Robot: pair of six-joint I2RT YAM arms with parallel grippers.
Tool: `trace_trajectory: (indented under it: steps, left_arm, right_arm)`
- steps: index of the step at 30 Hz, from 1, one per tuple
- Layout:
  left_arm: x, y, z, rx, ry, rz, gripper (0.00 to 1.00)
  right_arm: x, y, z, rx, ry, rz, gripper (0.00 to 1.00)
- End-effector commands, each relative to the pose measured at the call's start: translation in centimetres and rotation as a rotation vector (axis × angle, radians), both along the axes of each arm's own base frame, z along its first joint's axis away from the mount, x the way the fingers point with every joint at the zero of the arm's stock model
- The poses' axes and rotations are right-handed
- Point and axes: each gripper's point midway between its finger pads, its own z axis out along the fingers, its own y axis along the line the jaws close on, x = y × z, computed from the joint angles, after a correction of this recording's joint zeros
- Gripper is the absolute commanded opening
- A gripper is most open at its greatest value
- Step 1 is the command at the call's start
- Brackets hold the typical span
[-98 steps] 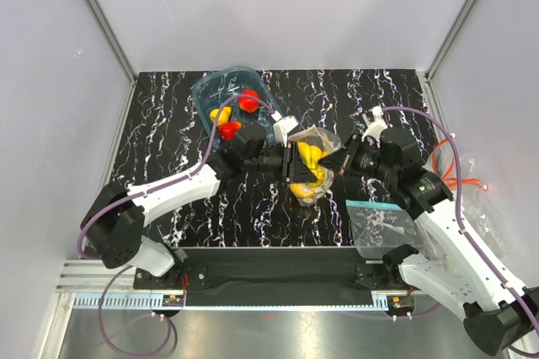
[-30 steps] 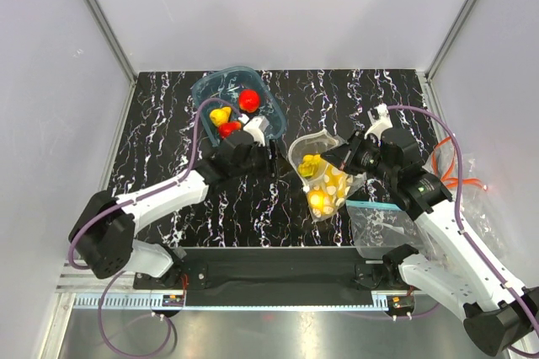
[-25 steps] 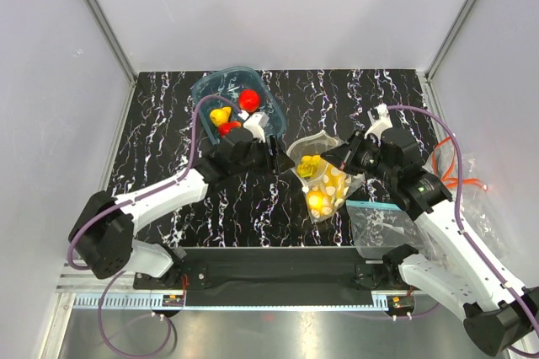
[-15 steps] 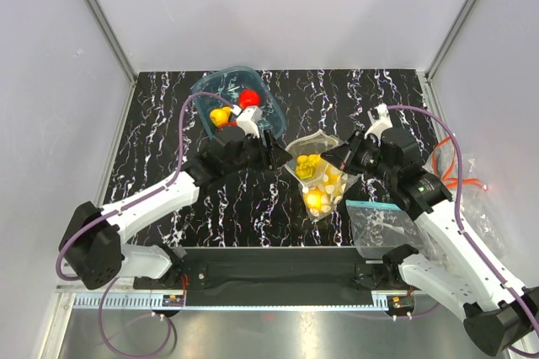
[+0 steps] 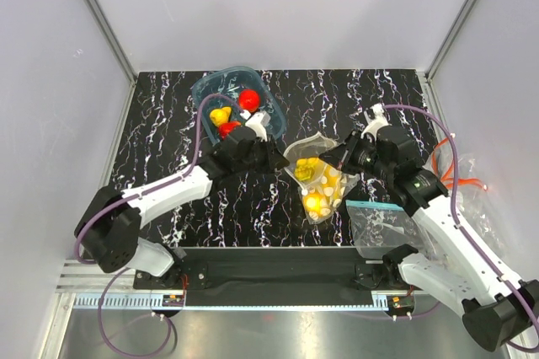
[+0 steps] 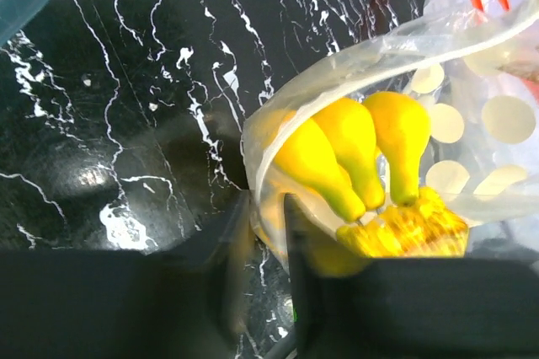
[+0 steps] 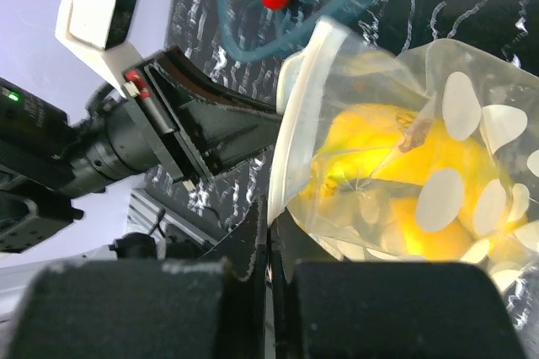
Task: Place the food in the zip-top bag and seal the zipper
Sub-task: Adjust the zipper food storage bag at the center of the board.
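Left gripper is back from the tub, jaws astride the bag rim at 10 o'clock; clamped or not, I cannot tell. Right gripper pinches the rim at 2 o'clock. Bananas are inside, but red fruit remains in the tub, so sealing looks premature.

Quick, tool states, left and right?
Left tool: bag rim sits between its fingers; cannot tell if clamped.
Right tool: closed on the bag rim.

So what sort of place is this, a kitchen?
Probably a robot test booth, not a kitchen: plain panel walls enclose a marbled table, and the left arm and right arm bag toy fruit.
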Motion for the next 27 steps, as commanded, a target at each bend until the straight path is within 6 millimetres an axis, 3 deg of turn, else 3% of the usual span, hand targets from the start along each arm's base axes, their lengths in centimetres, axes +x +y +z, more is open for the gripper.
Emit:
trace_trajectory:
  steps: [1,2,5,6,8,11,13,15,17,20,21,23,24,25,26,27]
  left_arm:
    - [0.9,-1.9,3.8,-0.056,-0.083,-0.064,0.11]
    - [1.0,-2.4,5.8,-0.076,-0.11,-0.086,0.0]
    - [-0.1,-2.1,8.2,-0.036,-0.118,-0.156,0.0]
    - [-0.2,-2.3,11.3,-0.048,-0.171,-0.181,0.0]
    - [-1.7,-2.0,12.7,-0.04,-0.156,-0.229,0.0]
    - [-3.4,-2.8,15.9,-0.094,-0.174,-0.305,0.0]
    - [-4.6,-4.0,16.7,-0.12,-0.161,-0.359,0.0]
    - [-5.6,-5.1,16.5,-0.156,-0.125,-0.425,0.0]
    - [-6.3,-5.4,15.7,-0.173,-0.09,-0.469,0.0]
    - [-5.4,-4.4,14.4,-0.18,-0.066,-0.446,0.0]
    - [-4.5,-4.1,14.3,-0.188,-0.065,-0.417,0.0]
    - [-3.9,-5.0,13.1,-0.185,-0.032,-0.425,0.0]
    - [-5.0,-6.3,12.7,-0.184,-0.005,-0.469,0.0]
    - [-5.1,-8.0,12.4,-0.184,0.011,-0.507,0.0]
    - [-5.8,-8.8,12.2,-0.181,0.016,-0.528,0.0]
    - [-6.8,-10.0,12.4,-0.197,0.011,-0.555,0.0]
  right_arm:
    - [0.2,0.3,2.4,-0.029,-0.063,0.041,0.0]
    - [0.0,-0.1,2.5,-0.068,-0.042,0.043,0.0]
    - [1.0,-1.8,1.1,-0.227,-0.002,-0.004,0.0]
    - [1.4,-2.9,0.5,-0.295,0.038,-0.047,0.0]
    - [1.7,-3.6,0.1,-0.347,0.056,-0.062,0.0]
    - [2.2,-1.9,-0.1,-0.312,0.089,-0.007,0.0]
    - [2.5,0.3,0.2,-0.245,0.103,0.069,0.0]
    - [2.9,1.1,0.9,-0.23,0.09,0.082,0.0]
    - [2.9,0.6,1.3,-0.256,0.088,0.067,0.0]
    - [3.4,-2.9,0.6,-0.442,0.109,-0.037,0.0]
    - [4.4,-5.2,-0.1,-0.552,0.115,-0.13,0.0]
    - [4.8,-7.3,0.2,-0.637,0.124,-0.211,0.0]
    - [4.9,-7.3,0.4,-0.631,0.121,-0.225,0.0]
    - [4.7,-5.4,1.0,-0.551,0.103,-0.155,0.0]
    - [5.2,-5.1,1.1,-0.537,0.083,-0.16,0.0]
    - [4.5,-3.0,1.6,-0.44,0.081,-0.07,0.0]
